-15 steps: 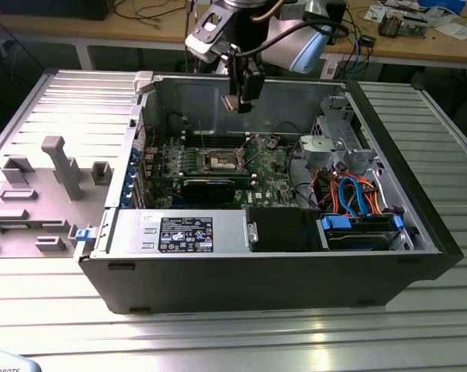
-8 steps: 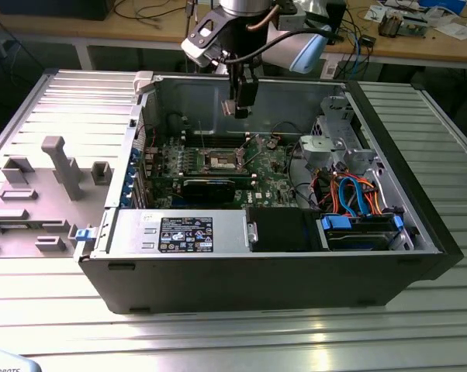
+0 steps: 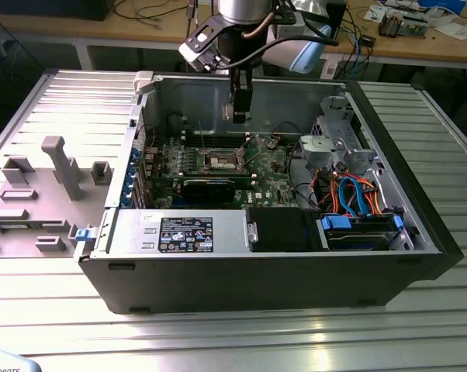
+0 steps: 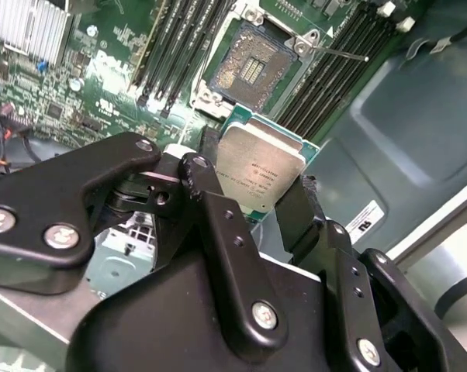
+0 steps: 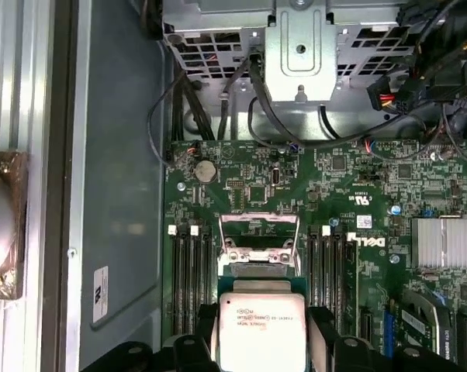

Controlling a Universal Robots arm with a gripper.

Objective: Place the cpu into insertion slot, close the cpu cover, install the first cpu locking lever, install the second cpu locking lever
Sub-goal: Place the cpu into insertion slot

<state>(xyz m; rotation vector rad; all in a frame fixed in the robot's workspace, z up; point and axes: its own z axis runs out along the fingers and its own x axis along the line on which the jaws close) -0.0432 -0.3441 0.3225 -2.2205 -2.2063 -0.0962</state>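
Observation:
My gripper (image 4: 257, 184) is shut on the cpu (image 4: 261, 170), a flat square chip with a dull silver top, pinched by its edges between two black fingers (image 4: 209, 172). In the first wrist view the cpu (image 5: 262, 329) hangs just short of the insertion slot (image 5: 258, 262). The slot (image 4: 253, 71) lies uncovered, with a dark centre and a pale metal rim. The cpu cover (image 5: 258, 225) stands swung open behind it. A thin locking lever (image 4: 338, 53) sticks out beside the slot. In the exterior view the gripper (image 3: 240, 115) hovers inside the open computer case, above the slot (image 3: 220, 160).
Black memory slots (image 5: 188, 267) flank the socket on both sides. A finned heat sink (image 5: 443, 242) sits on the green motherboard (image 3: 264, 174). A metal drive cage (image 3: 334, 139) and coloured cables (image 3: 350, 194) fill the exterior view's right. The case walls (image 3: 241, 275) surround everything. A grey fixture tray (image 3: 39, 194) lies at the left.

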